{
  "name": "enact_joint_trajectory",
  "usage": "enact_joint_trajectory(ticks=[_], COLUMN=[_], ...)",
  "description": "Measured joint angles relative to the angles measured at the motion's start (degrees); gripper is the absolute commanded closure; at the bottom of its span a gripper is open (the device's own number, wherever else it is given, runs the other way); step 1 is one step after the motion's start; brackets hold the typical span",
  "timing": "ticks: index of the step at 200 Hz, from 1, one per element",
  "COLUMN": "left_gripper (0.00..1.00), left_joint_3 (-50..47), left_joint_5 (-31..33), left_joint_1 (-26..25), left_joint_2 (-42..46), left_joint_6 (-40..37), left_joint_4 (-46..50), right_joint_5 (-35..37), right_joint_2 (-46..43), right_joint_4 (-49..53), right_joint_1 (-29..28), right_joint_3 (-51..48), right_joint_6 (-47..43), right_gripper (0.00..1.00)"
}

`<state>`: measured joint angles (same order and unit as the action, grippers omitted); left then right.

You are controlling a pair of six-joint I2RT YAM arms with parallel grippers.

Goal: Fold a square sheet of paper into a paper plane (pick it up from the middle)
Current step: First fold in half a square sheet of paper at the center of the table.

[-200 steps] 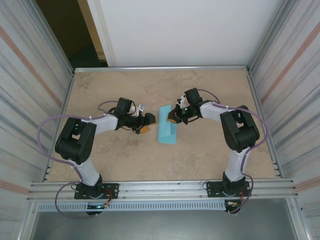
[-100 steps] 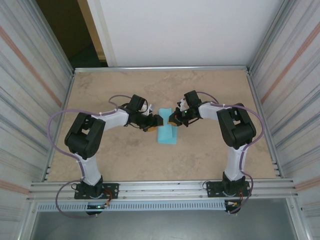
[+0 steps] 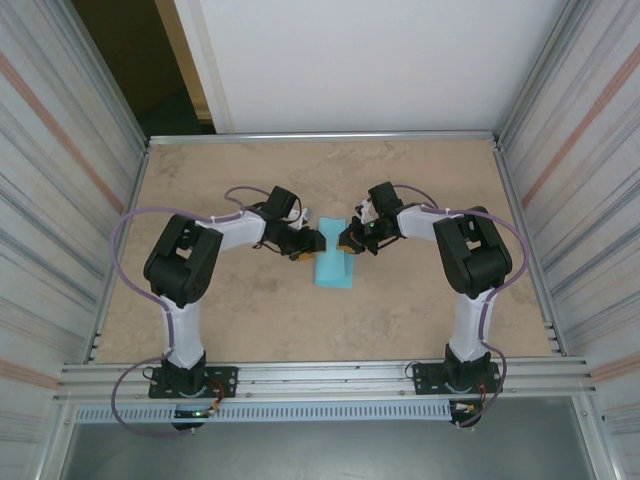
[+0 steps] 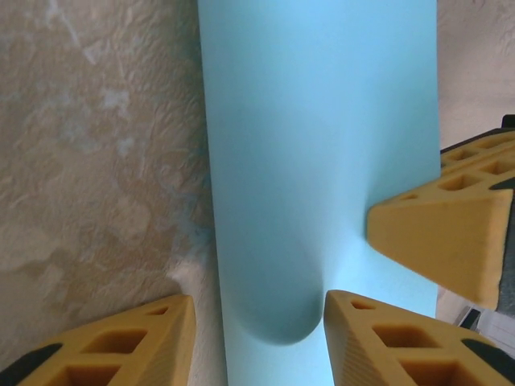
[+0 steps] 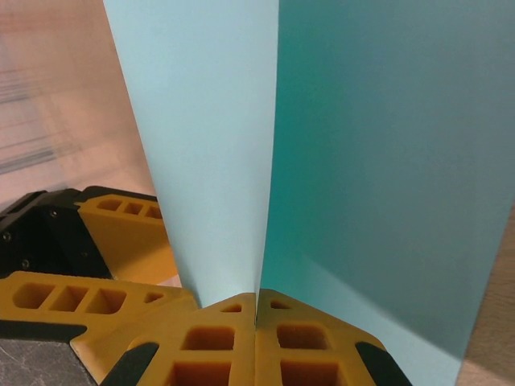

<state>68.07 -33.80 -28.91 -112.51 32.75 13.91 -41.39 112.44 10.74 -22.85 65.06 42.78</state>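
The table (image 3: 250,310) is occupying the middle of the top view. The left arm (image 3: 180,265) and right arm (image 3: 475,255) are reaching inward from lower left and lower right. The folded paper (image 3: 333,258) is lying at frame centre, between both grippers. The right gripper (image 3: 347,240) is clamping the paper's right edge, fingers pressed together on it. The left gripper (image 3: 300,245) is closing, its fingers (image 4: 105,346) straddling the paper's curved fold.

top cam looks down over the whole table (image 3: 250,320); both wrist cams stare at the blue paper sheet (image 3: 333,265) point-blank from opposite sides
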Motion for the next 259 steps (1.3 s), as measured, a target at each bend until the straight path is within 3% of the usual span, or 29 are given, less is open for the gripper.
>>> enact_joint_trajectory(ticks=[26,60,80,150,211,259], left_gripper=[0.59,0.61,0.61,0.58,0.54,0.48], left_joint_3=[1.81,3.43,4.37,10.47,17.62,21.05], left_joint_5=[0.63,1.7,2.54,6.82,17.33,20.39], left_joint_1=[-0.02,-0.24,-0.52,-2.19,-6.54,-7.98], left_joint_2=[-1.22,-2.19,-2.64,-5.57,-9.03,-10.88], left_joint_6=[-0.07,-0.02,-0.02,-1.55,-4.24,-4.46], left_joint_4=[1.77,3.93,5.29,13.4,22.21,26.1], right_joint_5=[0.0,1.31,2.95,14.58,18.93,19.34], right_joint_2=[0.0,-0.33,-3.06,-18.56,-21.75,-23.5], right_joint_4=[0.02,0.92,1.09,2.71,3.82,3.65], right_joint_1=[0.0,0.09,0.44,1.99,2.78,3.87], right_joint_3=[0.0,-0.2,-2.38,-10.93,-15.47,-16.79], right_joint_6=[0.02,0.59,1.88,5.75,7.8,7.82], right_gripper=[0.94,0.74,0.67,0.66,0.66,0.66])
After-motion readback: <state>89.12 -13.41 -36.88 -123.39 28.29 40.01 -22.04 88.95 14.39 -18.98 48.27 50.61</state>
